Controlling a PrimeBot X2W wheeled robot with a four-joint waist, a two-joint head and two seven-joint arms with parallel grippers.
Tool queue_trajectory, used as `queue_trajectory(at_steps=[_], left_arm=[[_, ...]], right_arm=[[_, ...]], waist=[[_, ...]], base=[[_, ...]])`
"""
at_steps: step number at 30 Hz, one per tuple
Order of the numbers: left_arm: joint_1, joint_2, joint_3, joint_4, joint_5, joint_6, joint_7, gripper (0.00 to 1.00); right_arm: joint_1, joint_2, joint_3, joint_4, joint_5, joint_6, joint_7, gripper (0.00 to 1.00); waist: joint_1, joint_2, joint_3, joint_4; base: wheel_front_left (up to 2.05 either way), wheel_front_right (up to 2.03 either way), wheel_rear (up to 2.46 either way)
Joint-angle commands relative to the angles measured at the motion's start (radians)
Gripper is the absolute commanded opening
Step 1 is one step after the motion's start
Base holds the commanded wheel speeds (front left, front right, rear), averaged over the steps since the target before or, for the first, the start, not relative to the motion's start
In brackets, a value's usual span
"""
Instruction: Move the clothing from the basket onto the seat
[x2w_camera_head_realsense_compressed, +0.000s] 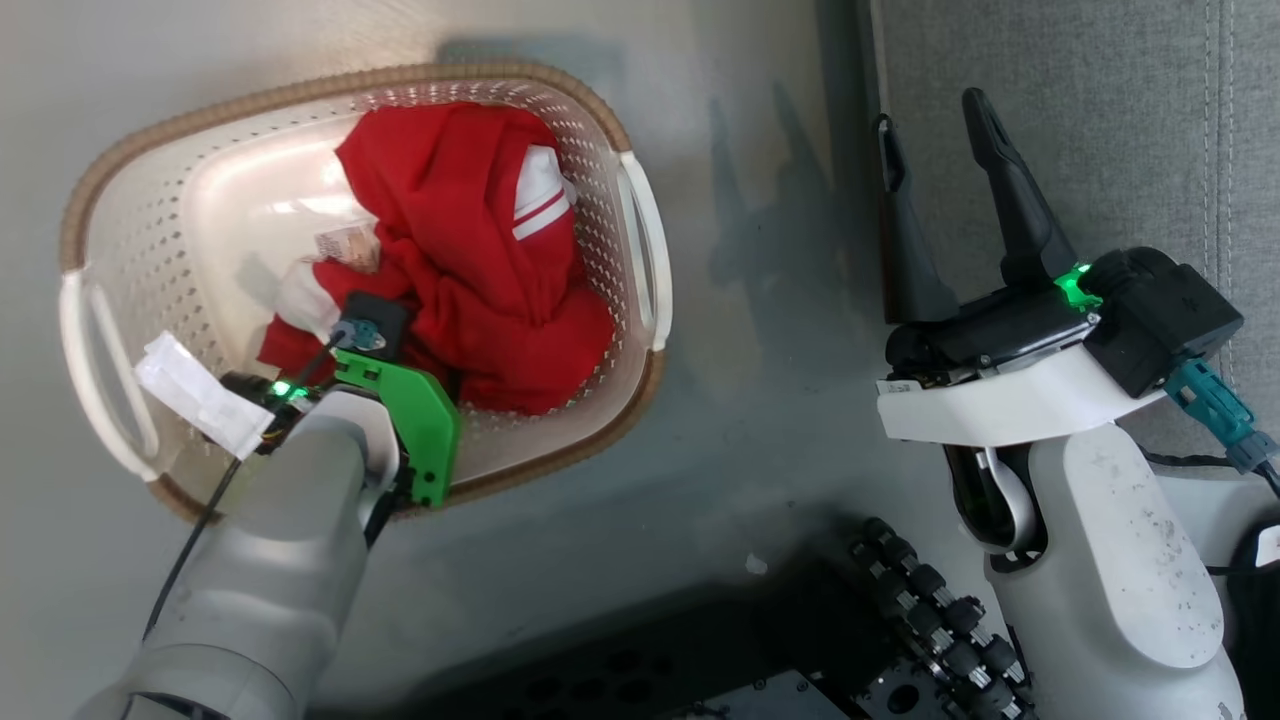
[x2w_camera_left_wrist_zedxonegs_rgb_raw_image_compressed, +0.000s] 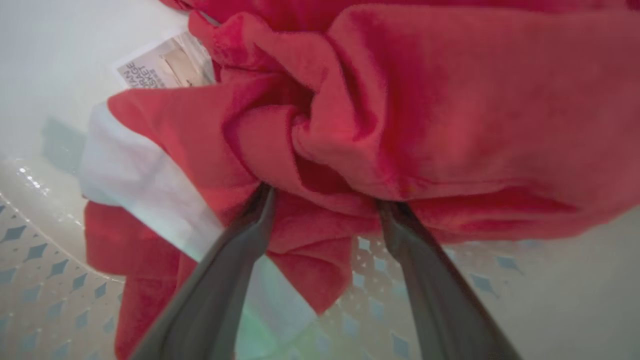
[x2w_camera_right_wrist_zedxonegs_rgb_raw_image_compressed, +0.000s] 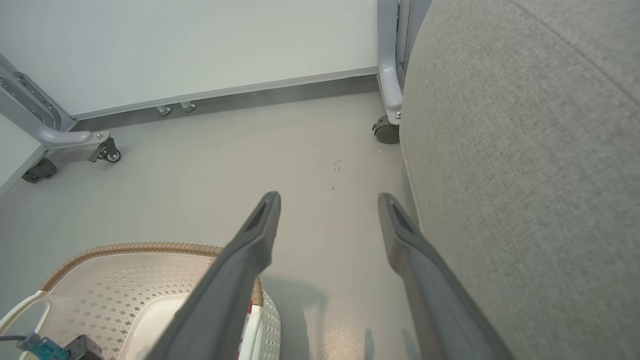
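Observation:
The red clothing (x2w_camera_head_realsense_compressed: 470, 230) lies bunched in the cream basket (x2w_camera_head_realsense_compressed: 200, 250), showing a white striped panel (x2w_camera_head_realsense_compressed: 540, 195). My left arm reaches down into the basket from its near side. In the left wrist view my left gripper (x2w_camera_left_wrist_zedxonegs_rgb_raw_image_compressed: 325, 197) is open, its fingertips (x2w_camera_left_wrist_zedxonegs_rgb_raw_image_compressed: 262, 205) pushed into a fold of the red clothing (x2w_camera_left_wrist_zedxonegs_rgb_raw_image_compressed: 400, 100), which bulges between them. A white panel (x2w_camera_left_wrist_zedxonegs_rgb_raw_image_compressed: 135, 175) and the paper label (x2w_camera_left_wrist_zedxonegs_rgb_raw_image_compressed: 160, 67) lie to the left. My right gripper (x2w_camera_head_realsense_compressed: 930, 115) hangs open and empty over the floor, beside the grey seat (x2w_camera_head_realsense_compressed: 1100, 130).
The basket stands on a grey floor (x2w_camera_head_realsense_compressed: 760, 300) left of the seat (x2w_camera_right_wrist_zedxonegs_rgb_raw_image_compressed: 525, 150). Wheeled frame legs with casters (x2w_camera_right_wrist_zedxonegs_rgb_raw_image_compressed: 386, 131) stand by a pale wall panel (x2w_camera_right_wrist_zedxonegs_rgb_raw_image_compressed: 200, 45) beyond. My dark base (x2w_camera_head_realsense_compressed: 900, 620) is at the bottom.

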Motion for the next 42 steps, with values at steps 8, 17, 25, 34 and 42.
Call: queue_trajectory(at_steps=[8, 17, 25, 34, 42], left_arm=[[-0.066, 0.052, 0.001, 0.012, -0.022, 0.002, 0.036, 1.0], [-0.096, 0.07, -0.007, 0.016, -0.02, 0.023, 0.045, 0.62], [-0.1, 0.071, -0.019, 0.017, -0.019, 0.03, 0.052, 0.0], [-0.057, 0.059, -0.05, 0.017, -0.007, 0.019, -0.004, 0.0], [0.0, 0.031, -0.074, 0.005, -0.009, 0.009, -0.103, 0.0]], right_arm=[[-0.025, -0.001, 0.034, -0.023, 0.047, 0.0, -0.003, 1.0], [-0.026, -0.001, 0.045, -0.03, 0.064, 0.0, -0.003, 1.0], [-0.016, -0.001, 0.037, -0.051, 0.061, 0.0, -0.003, 1.0], [-0.009, -0.001, 0.021, -0.043, 0.039, 0.0, -0.003, 1.0], [0.009, -0.001, 0.003, -0.018, 0.009, 0.0, -0.003, 1.0]], waist=[[0.0, 0.0, 0.086, -0.061], [0.0, 0.0, 0.106, -0.084], [0.0, 0.0, 0.105, -0.09], [0.0, 0.0, 0.051, -0.063], [0.0, 0.0, -0.065, -0.011]], base=[[0.0, 0.0, 0.0], [0.0, 0.0, 0.0], [0.0, 0.0, 0.0], [0.0, 0.0, 0.0], [0.0, 0.0, 0.0]])
